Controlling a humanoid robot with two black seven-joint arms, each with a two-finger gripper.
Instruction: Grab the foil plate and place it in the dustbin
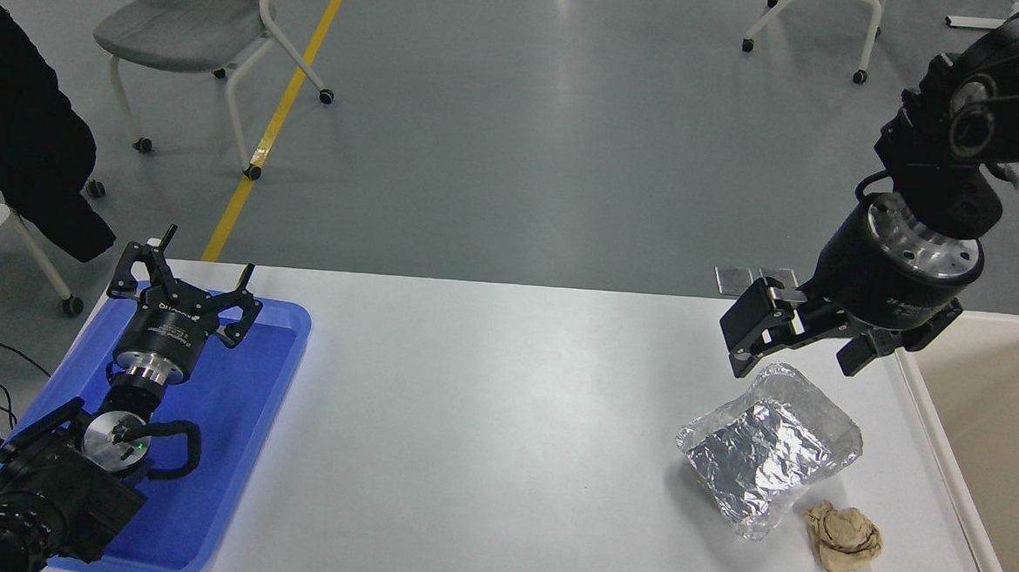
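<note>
The foil plate (pixel 769 449), a crinkled silver tray with a raised rim, lies on the white table (pixel 486 407) at the right. My right gripper (pixel 798 352) hangs open well above the plate's far edge, holding nothing. The dustbin (pixel 984 459), a large cream bin, stands at the table's right edge, right of the plate. My left gripper (pixel 187 282) is parked open over the blue tray at the lower left.
A crumpled brown paper wad (pixel 845 536) lies just right of the plate's near corner. A shallow blue tray (pixel 239 446) sits at the left. A person's dark sleeve (pixel 21 121) is at the upper left. Chairs stand on the floor beyond.
</note>
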